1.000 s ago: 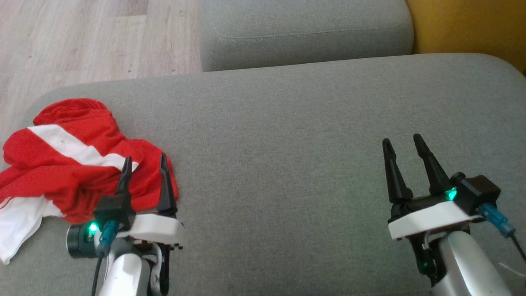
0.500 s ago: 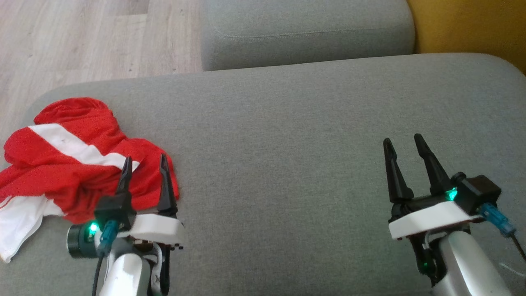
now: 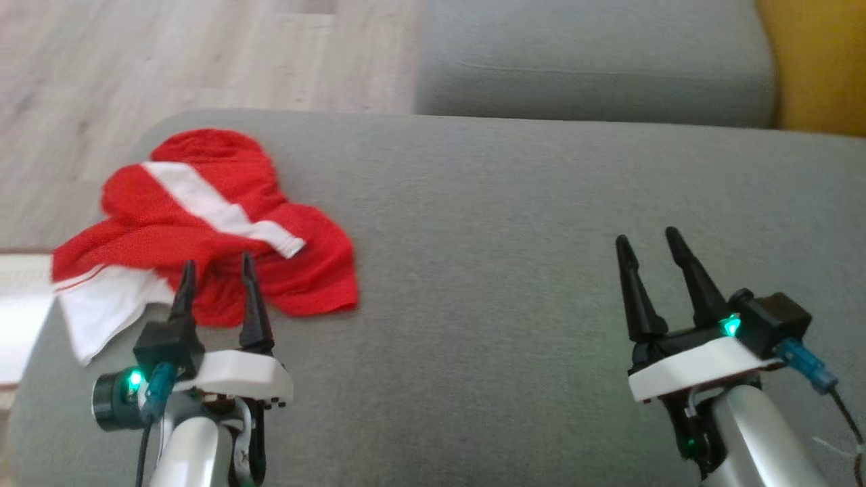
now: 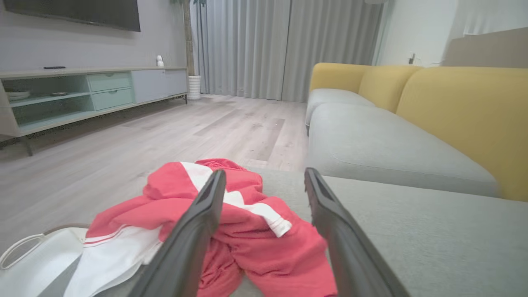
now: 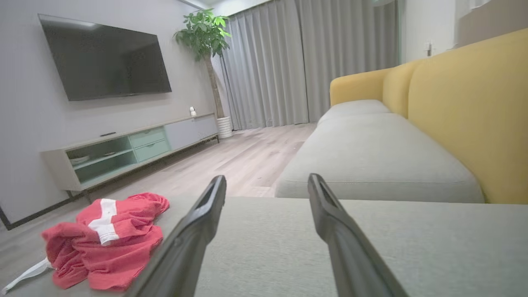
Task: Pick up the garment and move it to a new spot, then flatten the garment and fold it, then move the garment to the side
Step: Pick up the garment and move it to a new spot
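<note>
Though the cabinet (image 4: 82, 95) beyond the cushion's (image 3: 507, 223) far left corner has open shelves, what lies on them is too small to name. On the cushion's left end sits the garment (image 3: 223, 230), crumpled red mesh with a white stripe, its white part drooping over the cushion's left edge. Over the cushion's near left part the left gripper (image 3: 217, 261) stands spread and empty, tips at the cloth's near fold; whether they touch it I cannot tell. In the left wrist view one finger (image 4: 194, 231) hides part of the cloth. Something white with a loop (image 4: 24, 255) lies past the cushion's left edge, cut off and hard to make out. Above the cushion's right part the right gripper (image 3: 646, 236) is likewise spread, holding nothing. Past the cushion's far side stands a sofa (image 5: 453, 103).
</note>
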You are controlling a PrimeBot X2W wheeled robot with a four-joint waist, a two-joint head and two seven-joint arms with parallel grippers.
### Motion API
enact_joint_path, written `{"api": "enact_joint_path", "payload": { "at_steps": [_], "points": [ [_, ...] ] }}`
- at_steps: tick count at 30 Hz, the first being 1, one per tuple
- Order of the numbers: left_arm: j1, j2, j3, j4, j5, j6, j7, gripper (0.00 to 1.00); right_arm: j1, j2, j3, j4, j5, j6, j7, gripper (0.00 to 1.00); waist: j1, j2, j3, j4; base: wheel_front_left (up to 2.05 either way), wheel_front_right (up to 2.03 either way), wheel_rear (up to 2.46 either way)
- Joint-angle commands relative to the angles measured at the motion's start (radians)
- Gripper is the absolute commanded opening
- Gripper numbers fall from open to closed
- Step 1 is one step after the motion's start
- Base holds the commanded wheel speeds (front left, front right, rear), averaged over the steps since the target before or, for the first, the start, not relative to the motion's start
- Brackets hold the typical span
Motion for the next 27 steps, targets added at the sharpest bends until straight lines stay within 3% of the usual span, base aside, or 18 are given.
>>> {"api": "enact_joint_path", "payload": {
  "at_steps": [1,5,13,27],
  "points": [
    [-0.043,0.015,0.042,-0.032,0.002,-0.001,-0.012,1.00,-0.020,-0.002,0.030,-0.035,0.007,-0.001,-0.011,1.00,0.0000,0.0000,-0.011,0.068,0.00,0.00,0.00],
    [-0.028,0.017,0.071,-0.030,0.004,-0.010,-0.012,1.00,-0.015,-0.001,0.064,-0.036,0.025,-0.001,-0.011,1.00,0.0000,0.0000,-0.015,0.169,0.00,0.00,0.00],
    [-0.010,0.021,0.096,-0.028,0.009,-0.022,-0.012,1.00,-0.013,-0.001,0.091,-0.033,0.040,-0.001,-0.011,1.00,0.0000,0.0000,-0.019,0.237,0.00,0.00,0.00],
    [-0.038,0.018,0.117,0.003,-0.030,-0.031,-0.012,1.00,-0.021,-0.007,0.116,-0.032,0.053,-0.001,-0.011,1.00,0.0000,0.0000,-0.006,0.222,0.00,0.00,0.00]
  ]
}}
